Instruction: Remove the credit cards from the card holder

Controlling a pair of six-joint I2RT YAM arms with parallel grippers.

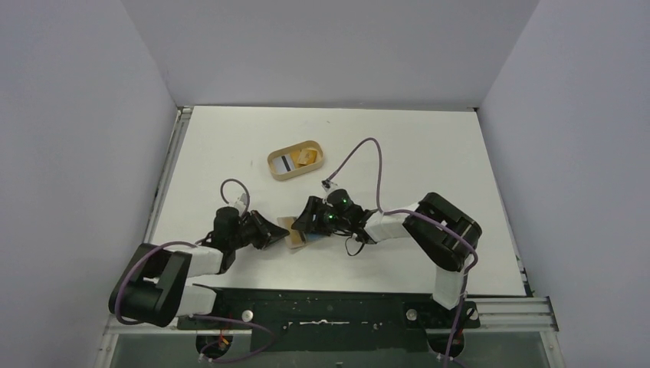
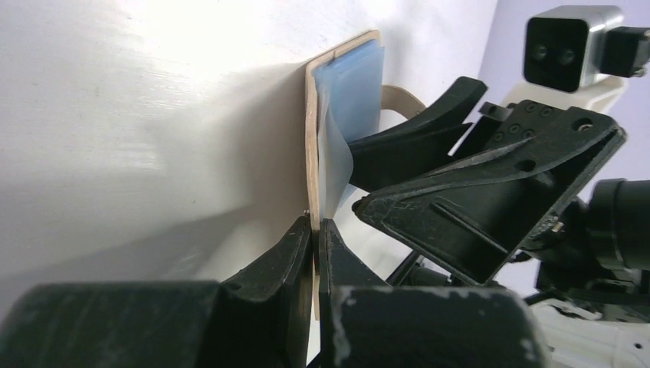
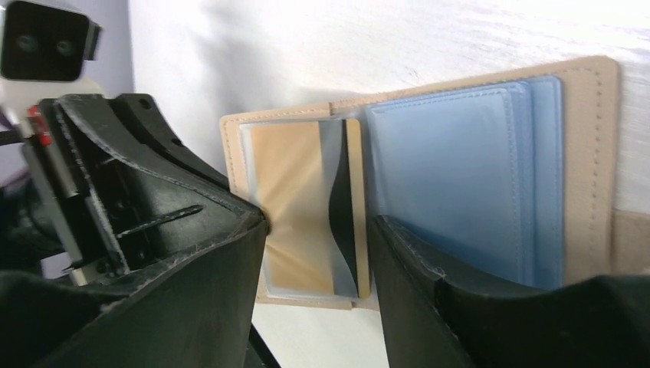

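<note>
1. Cards [image 1: 297,159] are already lying in the tray [image 1: 274,172].
2. The left gripper [image 2: 316,230] is pinching the edge of the card holder [image 3: 590,100], which is held up open.
3. The right gripper [image 3: 318,230], fingers spread, is straddling a tan card [image 3: 295,207] that is not yet out.

Robot lab test cell; white table [image 1: 429,153] boxed by plain grey walls [image 1: 77,115] on its left, far and right sides; left arm [image 1: 192,264] and right arm [image 1: 437,230], black-and-white, bolted at table's near edge beside metal rail [image 1: 506,310]; purple cables [image 1: 372,140] looping over table; camera module [image 2: 571,46] on right arm's wrist; small oval wooden tray [image 1: 295,161] toward table's far side.
</note>
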